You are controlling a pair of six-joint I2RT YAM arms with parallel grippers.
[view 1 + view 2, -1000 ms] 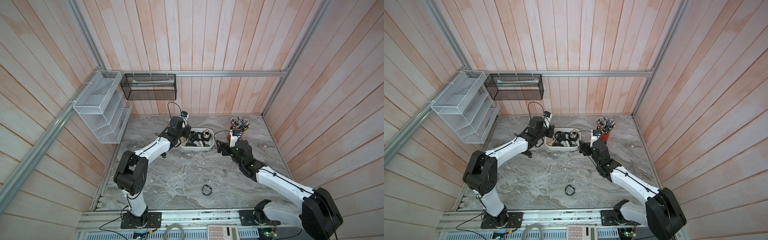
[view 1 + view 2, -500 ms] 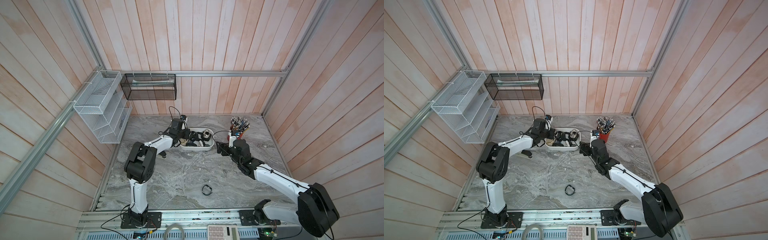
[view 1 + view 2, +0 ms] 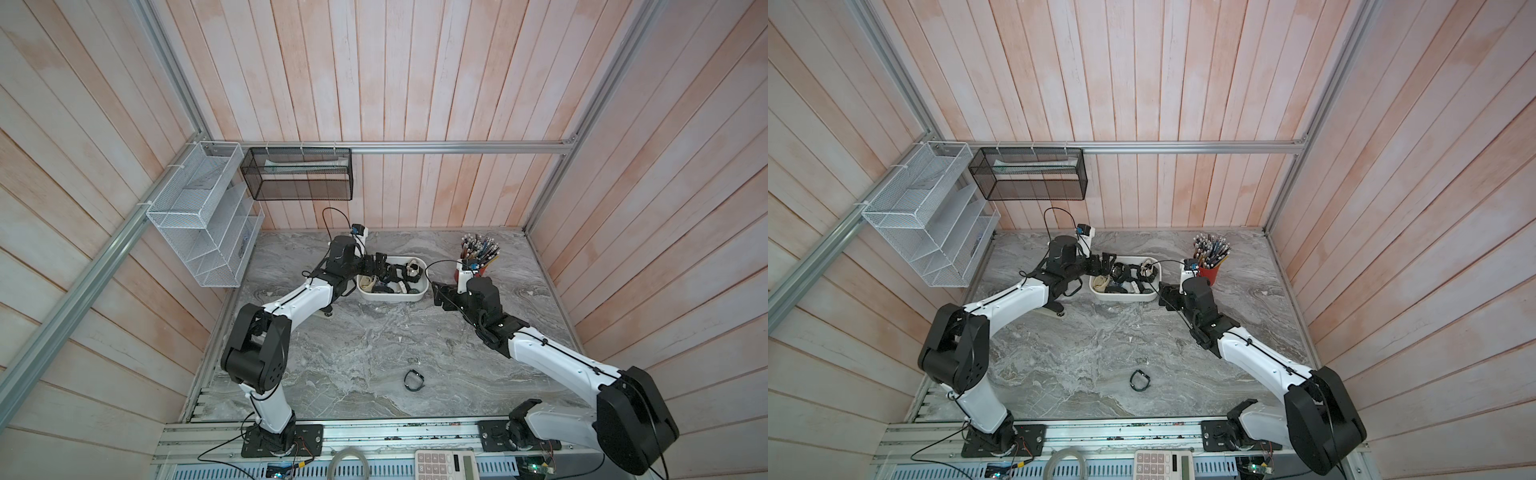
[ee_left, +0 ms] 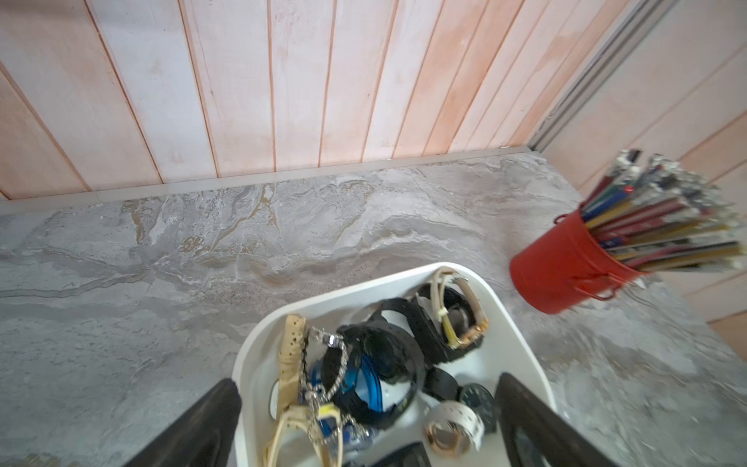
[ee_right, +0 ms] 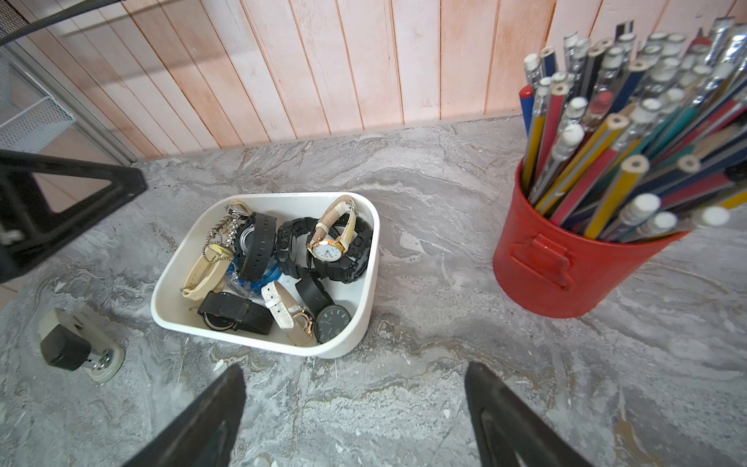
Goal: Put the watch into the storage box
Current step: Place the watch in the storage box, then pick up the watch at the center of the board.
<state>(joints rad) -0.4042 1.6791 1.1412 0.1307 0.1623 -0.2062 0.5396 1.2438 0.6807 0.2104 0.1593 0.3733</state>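
Where marble tabletop [image 3: 353, 345] meets plank walls [image 3: 395, 83] | storage box [image 3: 395, 296] nr rear

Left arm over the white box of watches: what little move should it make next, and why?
Probably lift the left gripper straight up and away from the storage box. Its jaws stand wide open above it, gripping nothing, so its watch seems delivered. Another black watch lies loose on the table near the front.
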